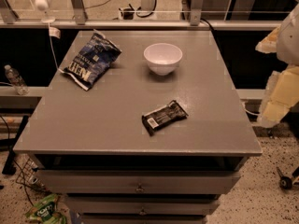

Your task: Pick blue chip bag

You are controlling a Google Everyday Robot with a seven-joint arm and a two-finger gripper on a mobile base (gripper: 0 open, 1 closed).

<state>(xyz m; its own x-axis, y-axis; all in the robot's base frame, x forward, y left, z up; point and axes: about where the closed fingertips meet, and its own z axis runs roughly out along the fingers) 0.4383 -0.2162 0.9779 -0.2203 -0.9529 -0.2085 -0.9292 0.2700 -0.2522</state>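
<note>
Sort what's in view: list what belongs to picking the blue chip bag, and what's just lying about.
For the job: blue chip bag, back left of the tabletop; gripper, beyond the tabletop's right edge.

Lying about: white bowl; black wrapper; green snack bag on the floor; water bottle at left.

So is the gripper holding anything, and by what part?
Nothing held. The gripper hangs right of the table; the blue chip bag lies on it, far left.
</note>
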